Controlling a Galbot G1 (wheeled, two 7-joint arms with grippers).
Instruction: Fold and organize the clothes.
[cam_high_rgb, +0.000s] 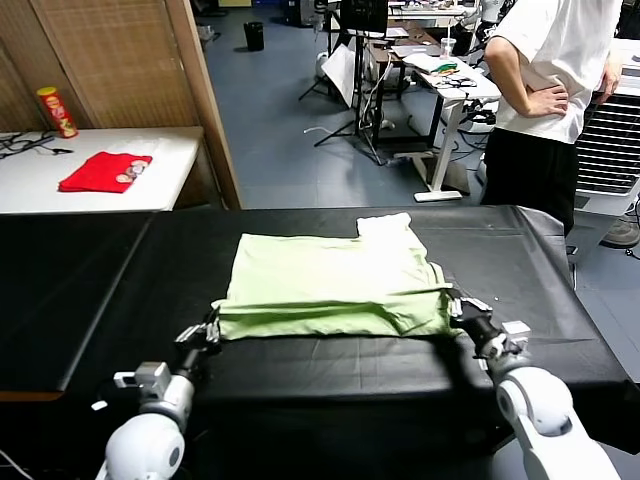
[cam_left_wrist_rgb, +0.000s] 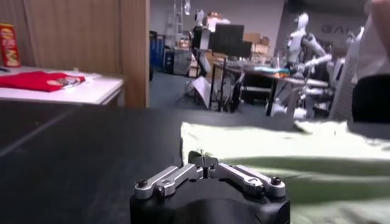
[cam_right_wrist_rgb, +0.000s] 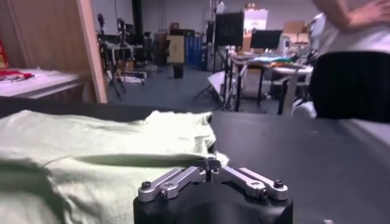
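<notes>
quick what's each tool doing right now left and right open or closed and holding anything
Left tool: at the near left corner of the green T-shirt; nearly closed, holding it.
Right tool: at the shirt's near right corner; nearly closed, holding it too.

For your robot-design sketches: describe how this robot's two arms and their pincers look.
Both arms have rounded, glossy pale-grey shells ending in black wrist sections. The left pincer and right pincer are black, with silvery metal linkage bars fastened by dark screws. Small white blocks sit on the forearms.

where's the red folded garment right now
In the head view the red folded garment lies on the white side table, far left, beside the red canister.
</notes>
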